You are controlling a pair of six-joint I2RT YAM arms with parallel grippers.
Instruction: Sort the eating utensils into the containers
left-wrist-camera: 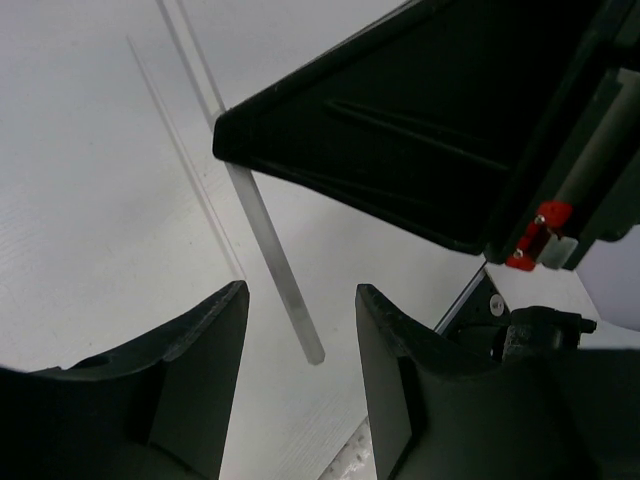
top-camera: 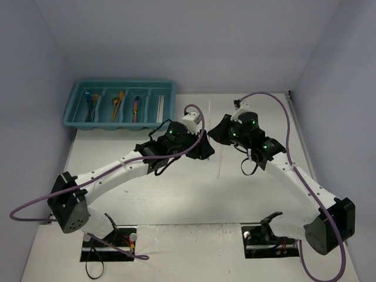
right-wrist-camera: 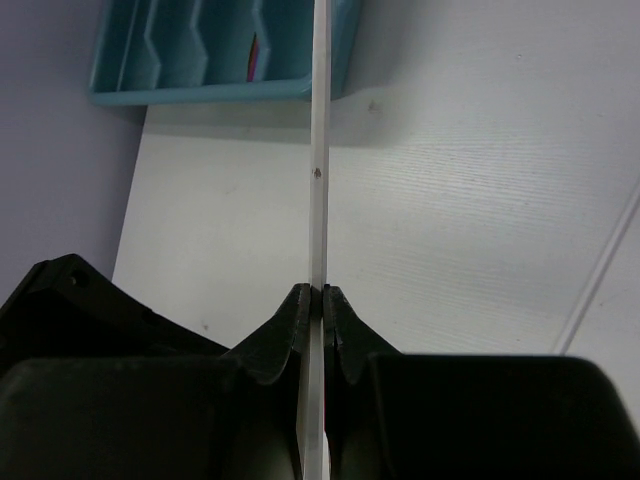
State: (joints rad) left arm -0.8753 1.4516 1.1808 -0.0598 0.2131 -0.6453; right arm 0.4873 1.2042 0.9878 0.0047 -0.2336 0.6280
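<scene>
My right gripper [right-wrist-camera: 320,292] is shut on a thin pale translucent stick [right-wrist-camera: 320,150] and holds it above the table, pointing toward the back wall. In the left wrist view the stick [left-wrist-camera: 272,255] comes out from under the black right gripper, and its free end sits between my open left gripper's [left-wrist-camera: 300,295] fingers, touching neither. In the top view the left gripper [top-camera: 205,150] and right gripper [top-camera: 215,134] meet at mid-table. The tray [top-camera: 71,108] at the back left holds teal, gold, orange and purple utensils and pale sticks.
Another thin pale stick [top-camera: 219,165] lies on the table just in front of the grippers; it also shows in the right wrist view [right-wrist-camera: 600,265]. Walls close the table on the left, back and right. Purple cables loop off both arms.
</scene>
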